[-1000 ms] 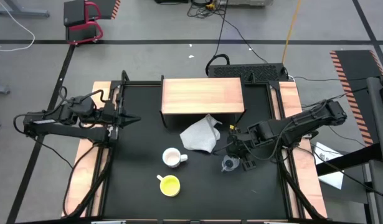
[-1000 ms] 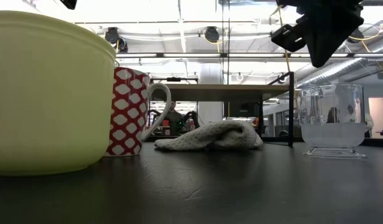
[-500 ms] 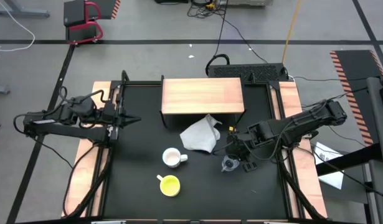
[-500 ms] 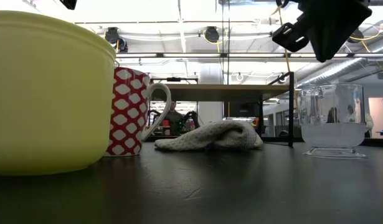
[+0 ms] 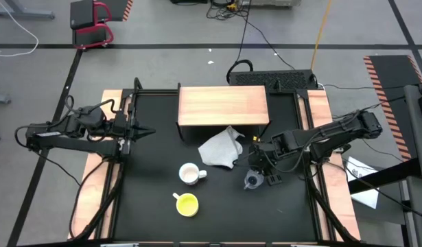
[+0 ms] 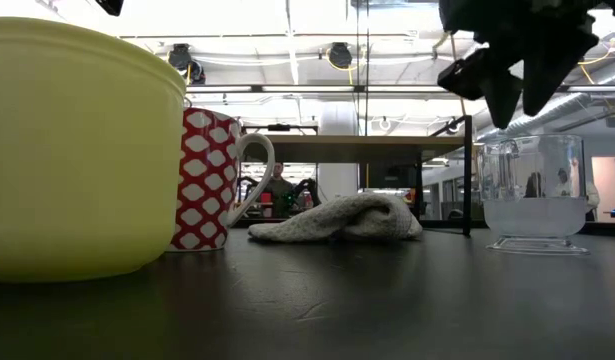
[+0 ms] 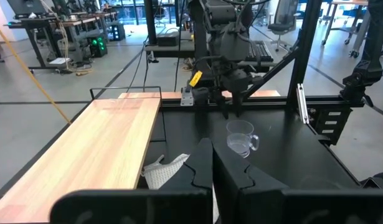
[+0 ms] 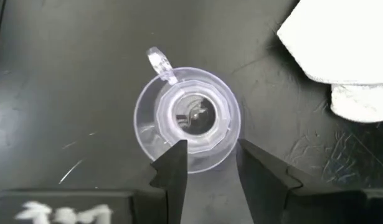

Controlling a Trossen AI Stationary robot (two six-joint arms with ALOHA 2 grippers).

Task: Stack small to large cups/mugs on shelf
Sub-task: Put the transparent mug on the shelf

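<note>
The right gripper point(image 5: 255, 167) hangs directly over the glass cup point(image 5: 252, 181), its fingers point(image 8: 172, 171) parted and pointing down at the rim, one to each side of the cup's near wall, with nothing between them. The cup stands upright on the black table point(image 5: 149, 178), just below the fingertips and not yet touched; its little handle points away from the fingers. This looks like the opening step: reaching for the smallest vessel.

The next move, as I judge it, is to go lower so that one finger slips inside the rim and the other outside, then close on the wall. The glass is thin and light, so an off-centre descent could tip it or push it aside.

The left gripper point(image 5: 143, 132) waits at the far side of the table, well away from every cup, its fingers point(image 7: 200, 171) pressed together on nothing.

Count: three vessels, none on the shelf point(image 5: 223, 105). One glass cup under the right fingers. One mug point(image 5: 190, 174), white inside and red-and-white patterned outside, farther off. One yellow cup point(image 5: 186, 204) beside the mug. One cloth point(image 5: 221, 151), crumpled, between the right fingers and the shelf, near the glass cup but apart from it. One shelf, its wooden top bare. Two arms.
</note>
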